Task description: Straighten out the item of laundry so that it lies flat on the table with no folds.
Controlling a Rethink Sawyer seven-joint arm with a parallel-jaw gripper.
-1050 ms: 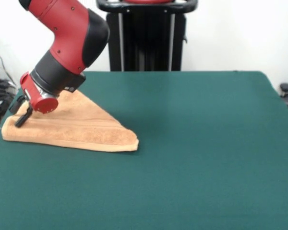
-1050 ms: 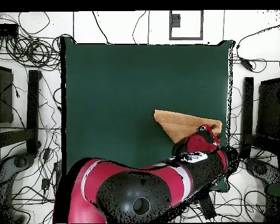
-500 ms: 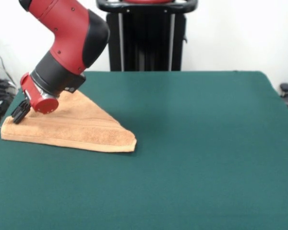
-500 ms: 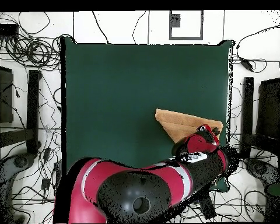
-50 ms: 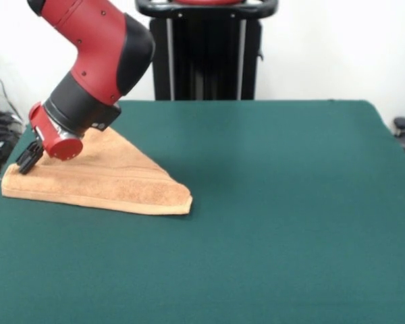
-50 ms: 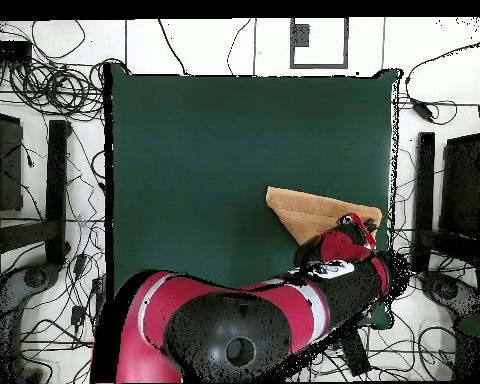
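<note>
The item of laundry is an orange-tan towel folded into a triangle at the left edge of the table, with its point toward the middle. My gripper is tilted down at the towel's far left corner and is shut on the cloth there. In the overhead view the towel lies near the table's right edge. The arm's red wrist covers the towel's lower right part, and the fingers show just past it.
The towel's left corner sits close to the table's left edge in the front view. Cables and black stands surround the table on the floor in the overhead view.
The gripper closed at the towel's corner. The towel's point slid a little to the left.
</note>
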